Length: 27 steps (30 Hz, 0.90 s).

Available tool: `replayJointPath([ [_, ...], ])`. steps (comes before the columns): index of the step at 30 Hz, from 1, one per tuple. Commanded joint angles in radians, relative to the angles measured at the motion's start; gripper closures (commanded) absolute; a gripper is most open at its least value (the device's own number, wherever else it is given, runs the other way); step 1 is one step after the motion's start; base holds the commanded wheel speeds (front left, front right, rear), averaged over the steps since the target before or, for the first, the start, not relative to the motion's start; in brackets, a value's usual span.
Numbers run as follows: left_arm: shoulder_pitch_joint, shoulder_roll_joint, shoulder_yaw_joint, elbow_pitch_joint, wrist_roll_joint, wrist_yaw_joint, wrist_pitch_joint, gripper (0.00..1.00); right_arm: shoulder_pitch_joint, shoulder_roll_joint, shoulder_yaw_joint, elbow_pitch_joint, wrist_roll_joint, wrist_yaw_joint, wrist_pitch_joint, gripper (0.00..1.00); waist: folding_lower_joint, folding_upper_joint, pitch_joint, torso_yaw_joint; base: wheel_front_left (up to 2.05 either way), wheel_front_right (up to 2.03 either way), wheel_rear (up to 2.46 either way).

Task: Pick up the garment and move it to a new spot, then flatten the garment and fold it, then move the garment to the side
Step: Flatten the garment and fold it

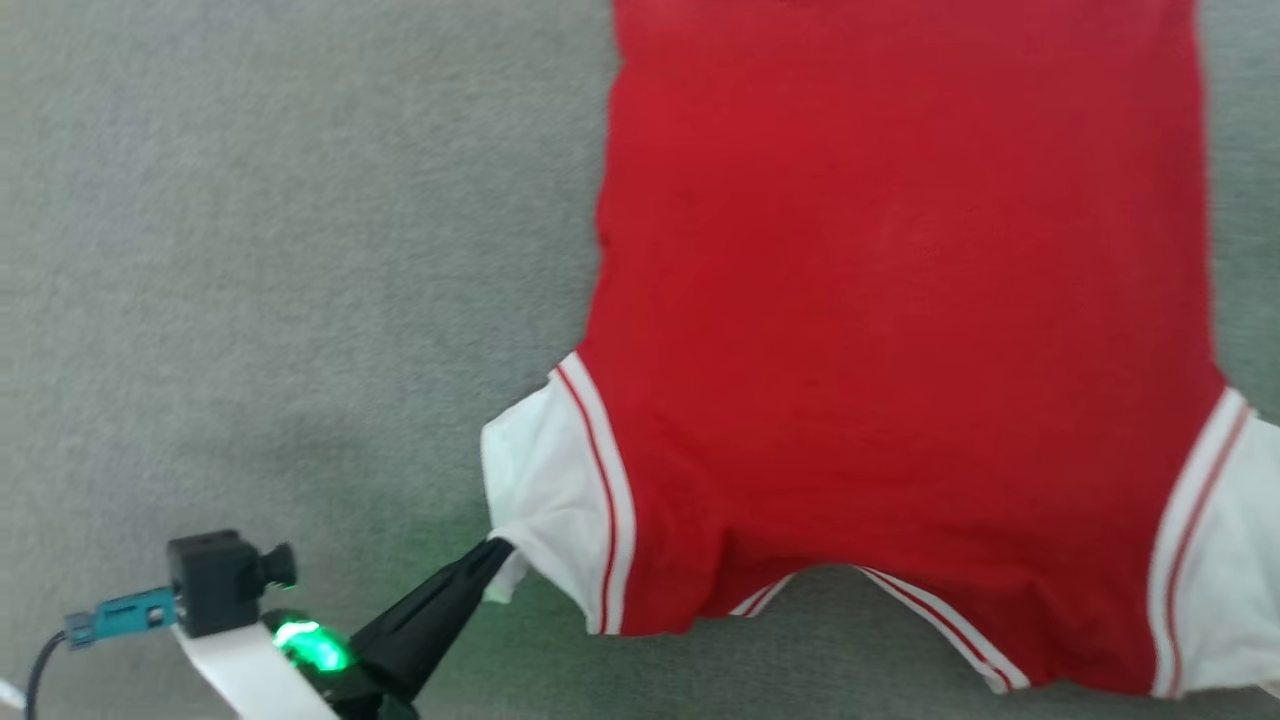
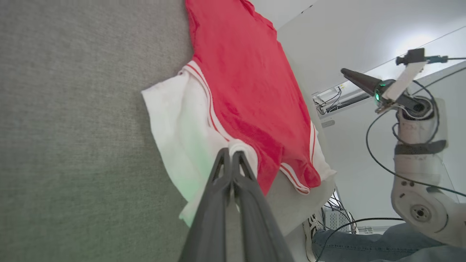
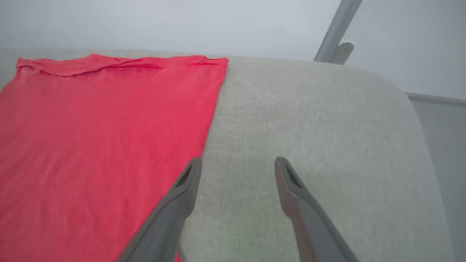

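- The garment (image 1: 900, 280) lies spread on the grey cloth-covered tabletop (image 1: 250, 250), plain red side up. In the head view it takes up the 3 o'clock half and runs off the top edge.
- Its striped neckline (image 1: 900, 590) is at the garment's 6 o'clock edge, nearest the robot. The hem is away at 12 o'clock (the right wrist view shows that far hem slightly rumpled).
- One white sleeve (image 1: 545, 470) sticks out at the garment's 8 o'clock. The other sleeve (image 1: 1235, 560) is at its 4 o'clock, cut off by the picture's edge.
- The left fingers (image 2: 214, 203) come in from 7 o'clock of the head view. They are pressed together, clamped on a small fold of white cloth at the near sleeve's lower corner.
- A green light (image 1: 305, 640) glows on the wrist behind them and tints the sleeve and the tabletop.
- The right fingers (image 3: 171, 214) stand wide apart and hold nothing.
- In the right wrist view they hang over bare grey tabletop. The finger at 7 o'clock is just beside the garment's straight red side edge, and whether it touches the cloth I cannot tell.
- At 5 o'clock of the left wrist view, past the tabletop's edge, are a person's jeans-clad leg (image 2: 364, 243) and a shoe (image 2: 309, 229).
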Motion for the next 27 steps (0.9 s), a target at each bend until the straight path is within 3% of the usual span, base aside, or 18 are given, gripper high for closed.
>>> replayJointPath([
  [1,-0.028,-0.018,-0.010,-0.008,0.010,0.001,-0.005,1.00,-0.072,-0.016,0.031,0.055,-0.040,0.000,0.002,0.00,0.0000,0.0000,0.046,0.048,0.00,0.00,0.00],
  [5,-0.075,-0.050,-0.046,-0.022,0.021,0.001,-0.006,1.00,-0.276,-0.043,0.140,0.222,-0.142,0.000,0.042,0.00,0.0000,0.0000,0.111,0.098,0.00,0.00,0.00],
  [14,-0.169,-0.120,-0.081,-0.007,-0.006,0.001,-0.006,1.00,-0.642,-0.006,0.149,0.519,-0.298,0.000,0.123,0.00,0.0000,0.0000,0.220,0.166,0.00,0.00,0.00],
  [23,-0.209,-0.147,-0.077,0.004,-0.029,0.001,-0.006,1.00,-0.724,0.025,0.142,0.697,-0.407,0.000,0.228,0.00,0.0000,0.0000,0.260,0.177,0.00,0.00,0.00],
  [24,-0.211,-0.149,-0.075,0.005,-0.030,0.001,-0.006,1.00,-0.722,0.029,0.145,0.703,-0.405,0.000,0.229,0.09,0.0000,0.0000,0.260,0.175,0.00,0.00,0.00],
  [26,-0.214,-0.152,-0.069,0.010,-0.028,0.001,-0.007,1.00,-0.721,0.035,0.138,0.707,-0.397,0.000,0.206,1.00,0.0000,0.0000,0.256,0.167,0.00,0.00,0.00],
  [27,-0.216,-0.155,-0.061,0.012,-0.027,0.001,-0.007,1.00,-0.720,0.035,0.132,0.710,-0.395,0.000,0.192,1.00,0.0000,0.0000,0.251,0.163,0.00,0.00,0.00],
])
